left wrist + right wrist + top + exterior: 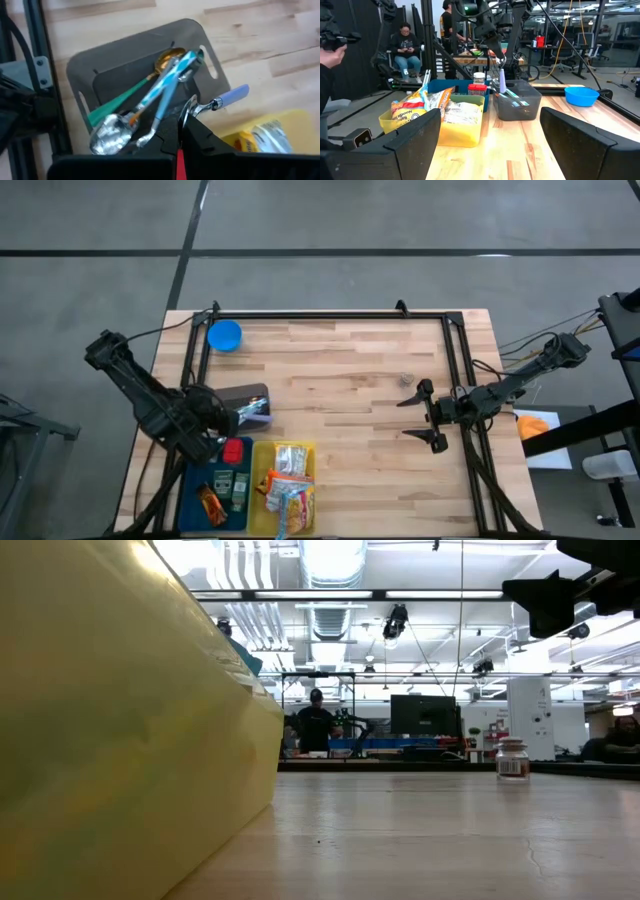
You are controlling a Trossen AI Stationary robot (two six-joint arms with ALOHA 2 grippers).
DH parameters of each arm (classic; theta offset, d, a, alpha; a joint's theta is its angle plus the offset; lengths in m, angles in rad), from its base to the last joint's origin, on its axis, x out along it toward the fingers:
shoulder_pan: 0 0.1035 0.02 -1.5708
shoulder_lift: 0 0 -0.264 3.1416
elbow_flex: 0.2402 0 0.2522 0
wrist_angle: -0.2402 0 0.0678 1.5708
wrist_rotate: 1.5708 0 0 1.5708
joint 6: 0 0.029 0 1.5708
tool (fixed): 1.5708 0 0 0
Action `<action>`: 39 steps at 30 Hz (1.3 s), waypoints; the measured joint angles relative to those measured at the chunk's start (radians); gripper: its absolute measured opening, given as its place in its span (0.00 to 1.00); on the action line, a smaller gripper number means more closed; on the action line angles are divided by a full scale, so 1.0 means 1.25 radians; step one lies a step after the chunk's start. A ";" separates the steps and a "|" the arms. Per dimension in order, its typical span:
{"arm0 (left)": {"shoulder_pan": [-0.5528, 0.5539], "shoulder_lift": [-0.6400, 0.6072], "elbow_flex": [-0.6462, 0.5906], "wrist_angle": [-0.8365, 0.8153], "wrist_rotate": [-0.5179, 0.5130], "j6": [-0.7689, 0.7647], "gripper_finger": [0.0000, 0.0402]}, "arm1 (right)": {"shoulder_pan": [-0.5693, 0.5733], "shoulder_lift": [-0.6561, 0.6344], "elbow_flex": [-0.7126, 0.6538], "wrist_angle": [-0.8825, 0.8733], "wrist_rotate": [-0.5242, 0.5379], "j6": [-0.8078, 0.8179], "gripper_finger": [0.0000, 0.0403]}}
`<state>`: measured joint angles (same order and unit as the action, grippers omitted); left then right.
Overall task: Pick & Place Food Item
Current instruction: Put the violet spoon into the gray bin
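Left gripper (182,131) over the grey cutlery tray (243,397), fingers pinched tight on the metal neck of a spoon with a pale blue handle (231,96). More spoons lie in the tray. Right gripper (422,416) hovers above bare wood on the right side of the table, fingers wide apart, empty. Food packets (288,480) sit in the yellow bin (262,450) at the front edge, beside a blue bin (187,492).

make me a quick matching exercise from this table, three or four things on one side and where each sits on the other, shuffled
Things:
1. blue bowl
2. small jar
3. grey tray
4. yellow bin

Places:
A. holds the cutlery, under the left gripper
B. near edge, full of snack packets
C. far left corner
D. alone mid-table, by the open right gripper

Pairs: 1-C, 2-D, 3-A, 4-B
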<state>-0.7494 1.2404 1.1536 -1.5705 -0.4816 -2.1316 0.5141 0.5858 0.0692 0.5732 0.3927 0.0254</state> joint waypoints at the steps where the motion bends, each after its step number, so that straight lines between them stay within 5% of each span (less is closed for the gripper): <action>1: 0.000 -0.006 -0.011 0.000 0.000 0.002 0.01 | 0.000 0.000 0.000 0.000 0.000 0.000 0.84; 19: 0.002 -0.217 -0.220 0.000 -0.050 -0.053 0.01 | 0.000 0.000 0.000 0.000 0.000 0.000 0.84; 27: 0.002 -0.220 -0.292 0.016 -0.052 -0.172 0.01 | 0.000 0.000 0.000 0.000 0.000 0.000 0.84; 39: 0.003 -0.214 -0.302 0.095 -0.063 -0.186 0.03 | 0.000 0.000 0.000 0.000 0.000 0.000 0.84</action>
<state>-0.7460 0.9728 0.7766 -1.4519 -0.5602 -2.3638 0.5144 0.5858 0.0692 0.5732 0.3927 0.0254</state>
